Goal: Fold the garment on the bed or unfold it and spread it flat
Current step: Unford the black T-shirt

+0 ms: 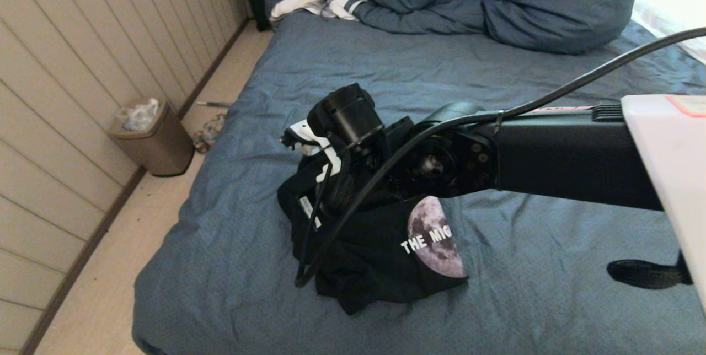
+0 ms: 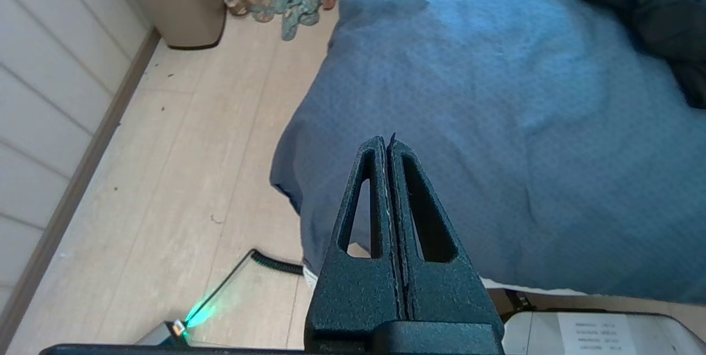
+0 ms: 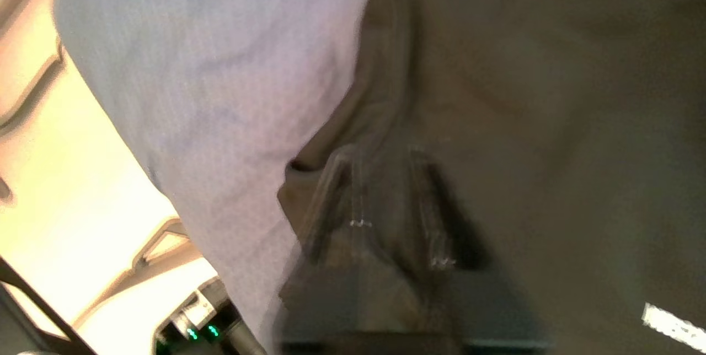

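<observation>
Garment (image 1: 380,250) lies crumpled in a black heap on the bed (image 1: 551,245), nearer the foot edge than the duvet (image 1: 474,2), moon print showing on the side away from the wall. My right pincer (image 3: 386,200) is poised over the heap's wall-side part; the right wrist view is smeared, and its fingers seem a little parted over black cloth, but I cannot tell whether they are apart or nipping fabric. Left pincer (image 2: 389,148) is pressed together, empty, parked off the bed's foot corner, well apart from the garment. Step in hand, as I read it: get a first hold for spreading. Best to take a single layer at a hem or sleeve rather than a bunch, then draw it outward low over the sheet. Open sheet lies on every side of the garment, widest toward the duvet and away from the wall. The wall-side and foot edges are closer, so pull away from them. Bin (image 1: 157,143) stands by the wall.
</observation>
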